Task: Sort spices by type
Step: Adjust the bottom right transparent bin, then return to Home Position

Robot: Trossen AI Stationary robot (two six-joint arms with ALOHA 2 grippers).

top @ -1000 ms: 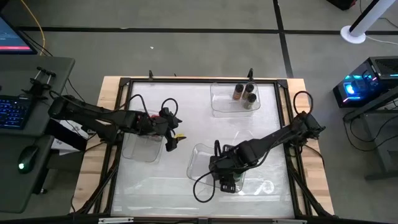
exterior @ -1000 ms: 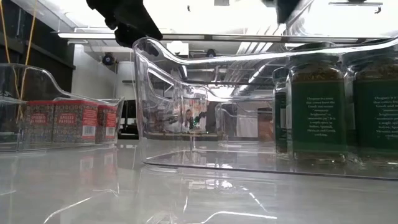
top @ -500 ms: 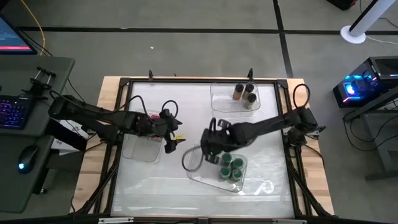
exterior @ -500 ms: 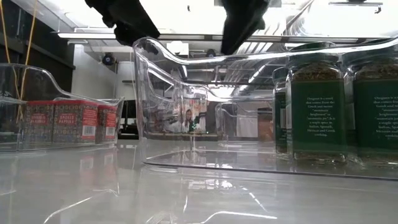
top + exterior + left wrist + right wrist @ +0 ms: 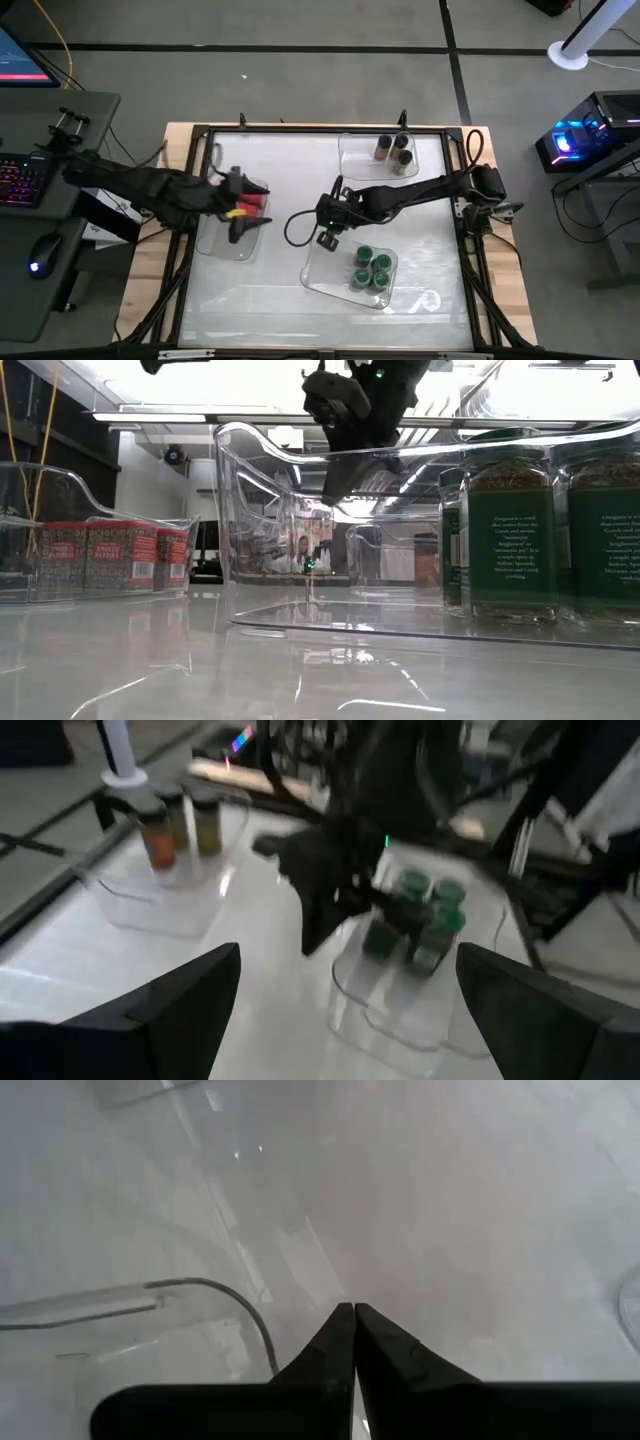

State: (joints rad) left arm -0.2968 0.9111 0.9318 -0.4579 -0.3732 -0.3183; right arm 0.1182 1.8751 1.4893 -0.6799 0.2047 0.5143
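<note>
Right gripper hangs clenched and empty over the table's middle, just behind the near tray; its fingers press together. Four green jars stand in that tray; brown jars sit in the far tray; red boxes lie in the left tray. Left gripper hangs released over the left tray.

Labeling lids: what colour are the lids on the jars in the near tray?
Green lids; clearest in the high view.
</note>
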